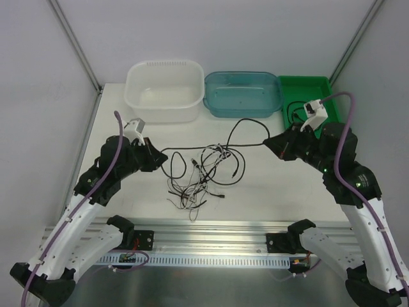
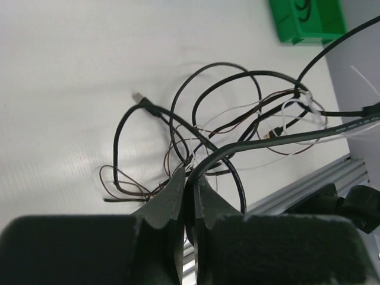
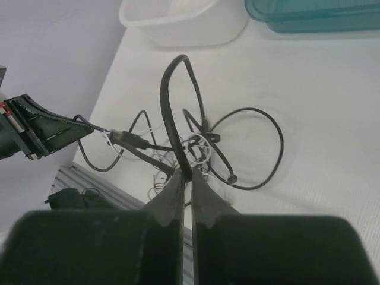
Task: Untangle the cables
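The cables (image 1: pixel 201 171) lie in a tangle on the white table between my arms. My left gripper (image 1: pixel 158 160) is at the tangle's left side, shut on a thick black cable (image 2: pixel 332 129) that runs off to the right, pinched at the jaw tips (image 2: pixel 190 175). My right gripper (image 1: pixel 268 142) is at the right side, shut (image 3: pixel 186 173) on a black cable that arches up in a tall loop (image 3: pixel 179 57). Thin brown wiry cords (image 2: pixel 119 185) and a thin white cord (image 3: pixel 205 148) are wound through the middle. A small plug (image 2: pixel 138 95) lies free on the table.
Along the back stand a white tub (image 1: pixel 165 89), a teal tub (image 1: pixel 243 96) and a green tray (image 1: pixel 323 89) holding a coiled black cord (image 1: pixel 294 112). An aluminium rail (image 1: pixel 211 231) runs along the table's near edge.
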Motion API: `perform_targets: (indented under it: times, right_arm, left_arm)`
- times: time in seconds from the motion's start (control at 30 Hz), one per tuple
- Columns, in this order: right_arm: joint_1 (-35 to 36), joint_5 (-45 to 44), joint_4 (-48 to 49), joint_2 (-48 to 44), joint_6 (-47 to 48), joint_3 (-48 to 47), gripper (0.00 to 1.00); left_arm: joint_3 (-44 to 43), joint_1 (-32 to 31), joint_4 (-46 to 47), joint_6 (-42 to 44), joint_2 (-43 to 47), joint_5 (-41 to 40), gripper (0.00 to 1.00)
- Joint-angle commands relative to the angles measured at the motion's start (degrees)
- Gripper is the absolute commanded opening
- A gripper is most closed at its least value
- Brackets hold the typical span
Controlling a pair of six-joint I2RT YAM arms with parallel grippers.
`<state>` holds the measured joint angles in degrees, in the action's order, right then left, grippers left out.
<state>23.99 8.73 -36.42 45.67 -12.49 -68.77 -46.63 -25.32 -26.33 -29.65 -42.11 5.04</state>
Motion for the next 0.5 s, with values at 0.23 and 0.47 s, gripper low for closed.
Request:
perform_targets:
  times: [0.23, 0.47]
  right_arm:
    - [-4.2, 13.5, 12.1, 5.8, -0.2, -15.0, 0.01]
    - [-1.7, 11.7, 6.3, 8.9, 3.7, -11.1, 0.01]
  left_arm:
    - [-18.3, 5.4, -5.8, 8.8, -2.0, 23.9, 0.05]
    - [-1.3, 5.2, -5.3, 4.4, -2.5, 15.4, 0.62]
